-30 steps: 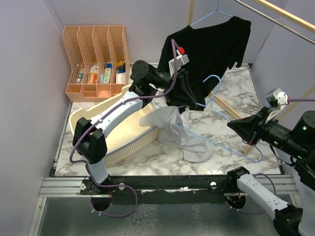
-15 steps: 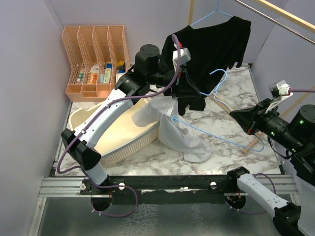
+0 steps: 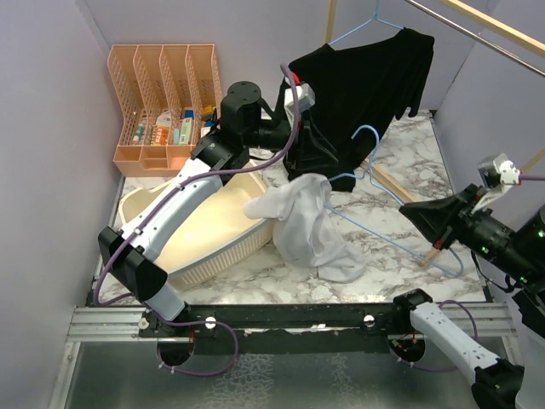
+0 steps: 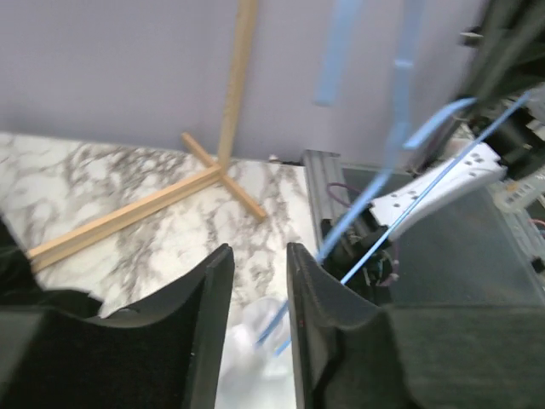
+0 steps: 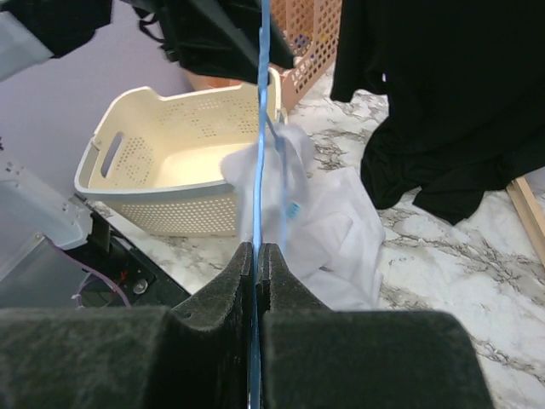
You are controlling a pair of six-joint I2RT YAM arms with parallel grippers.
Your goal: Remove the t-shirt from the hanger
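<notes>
Right pincer point(image 5: 257, 249): clenched on the thin blue wire of the hanger point(image 5: 262, 111). The wrist view shows the wire running straight out from between the shut fingers. Overhead, this arm sits at the right side of the counter point(image 3: 255, 281) and holds the hanger's near end raised, with the wire reaching toward the left arm.

Left pincer point(image 4: 258, 256): released. Its two fingers stand apart with a clear gap and nothing is gripped between them. A strand of blue wire and a patch of white cloth show beyond the gap. Overhead, the pincer is raised above the counter in front of a black shirt point(image 3: 366, 77); whether it touches that shirt cannot be told.

T-shirt point(image 3: 311, 226): white and still threaded on the hanger. The upper part is bunched over the wire. The rest hangs down and heaps on the counter. Its left edge lies against the right corner of the basket point(image 5: 153, 204). The heap is between the two arms, below the left pincer.

Other items: the basket is cream, perforated and lies on the left half of the counter. An orange organizer point(image 3: 162, 77) stands at the far left corner with small packets in its lower tray. The black shirt hangs on a second blue hanger point(image 3: 358, 30) at the back. A wooden frame point(image 4: 230, 102) has its cross foot resting on the marble.
</notes>
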